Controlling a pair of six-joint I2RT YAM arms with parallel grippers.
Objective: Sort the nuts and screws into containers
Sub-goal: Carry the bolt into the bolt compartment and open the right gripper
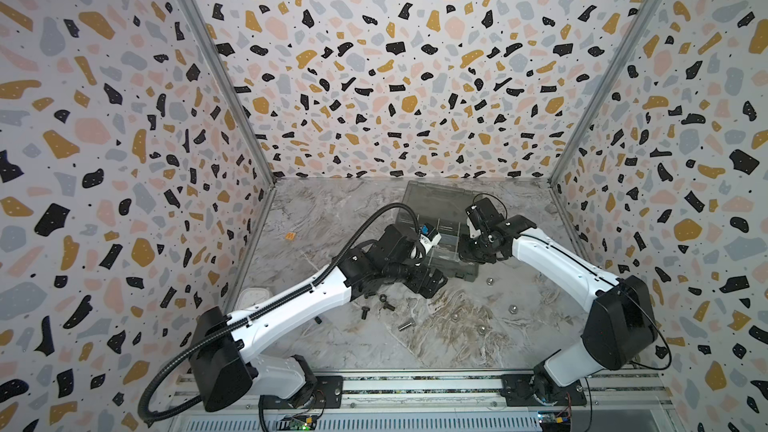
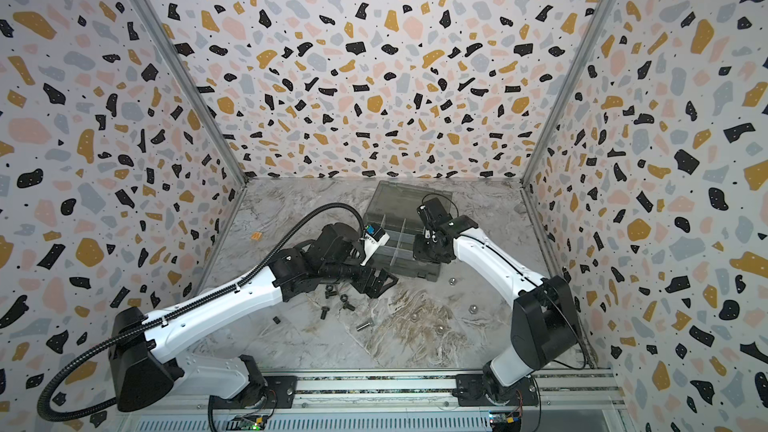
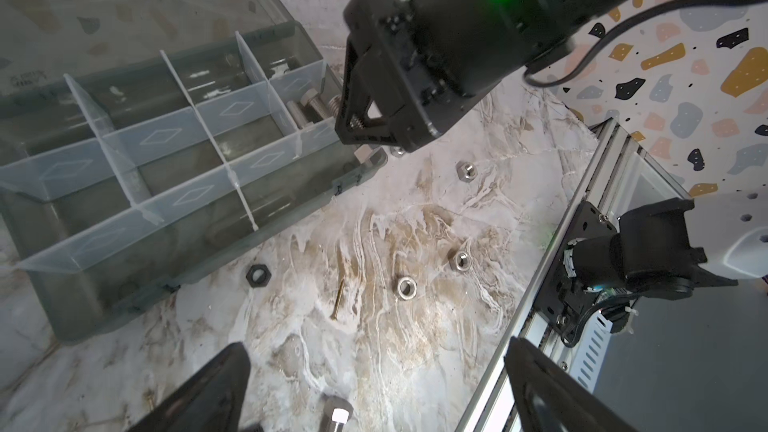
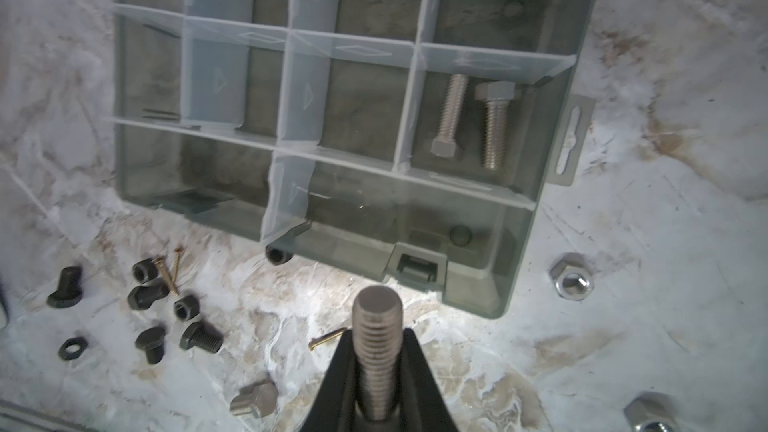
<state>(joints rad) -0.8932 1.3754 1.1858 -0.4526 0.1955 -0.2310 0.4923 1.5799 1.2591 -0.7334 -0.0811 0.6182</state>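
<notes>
My right gripper [image 4: 377,336] is shut on a silver screw [image 4: 377,313], whose threaded end sticks out past the fingertips. It hangs just off the near edge of the smoky-grey box [image 4: 490,297] of containers; in a top view the right gripper [image 1: 473,243] is at the box's right end. Two silver screws [image 4: 469,118] lie in the right-end container of the middle row. Black screws [image 4: 199,336] and a black nut [image 4: 72,347] lie on the table, with silver nuts [image 4: 571,280] to the other side. My left gripper [image 3: 374,392] is open above a silver screw [image 3: 336,415].
Thin brass screws [image 4: 170,272] lie among the black ones. The box's lid [image 1: 432,197] lies open toward the back wall. A white square item [image 1: 253,297] sits under the left arm and an orange bit [image 1: 290,236] at the left. A metal rail [image 1: 415,384] runs along the front.
</notes>
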